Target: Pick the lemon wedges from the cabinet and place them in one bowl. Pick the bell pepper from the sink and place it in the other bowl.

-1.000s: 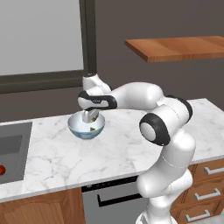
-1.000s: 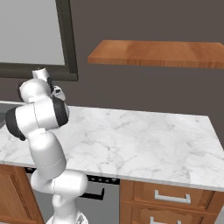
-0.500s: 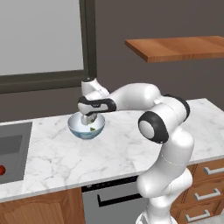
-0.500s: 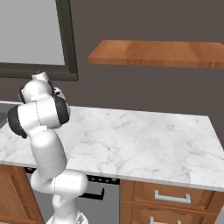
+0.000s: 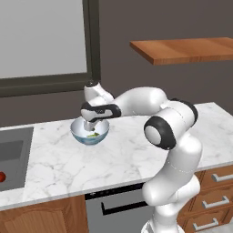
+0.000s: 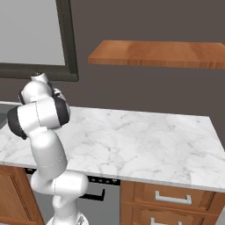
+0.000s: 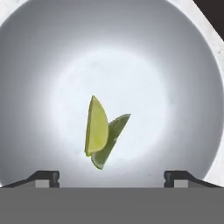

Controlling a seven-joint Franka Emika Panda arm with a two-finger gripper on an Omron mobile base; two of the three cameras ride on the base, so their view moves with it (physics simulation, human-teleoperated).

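Observation:
My gripper (image 5: 93, 126) hangs open just over one bowl (image 5: 81, 134) on the marble counter, left of the middle. Seen from the hand, the fingertips (image 7: 44, 176) stand wide apart with nothing between them. Below them both lemon wedges (image 7: 97, 126) lie touching on the white floor of the bowl (image 7: 131, 52). A bit of yellow-green wedge (image 5: 93, 135) shows inside the bowl. The bell pepper (image 5: 2, 176) lies in the sink (image 5: 13, 152) at the far left. The cabinet (image 5: 182, 49) (image 6: 162, 52) hangs bare up on the right. The other bowl is out of view.
The marble counter (image 5: 118, 157) runs from the sink to the right edge, with wooden drawers (image 5: 214, 202) and a dishwasher front below. A dark-framed window (image 5: 45, 41) sits on the back wall above the bowl. My arm (image 6: 41, 116) stands at the counter's front.
The jaws have opened over the bowl and let go of a lemon wedge, which now lies in the bowl with the other one. The hand has sunk slightly.

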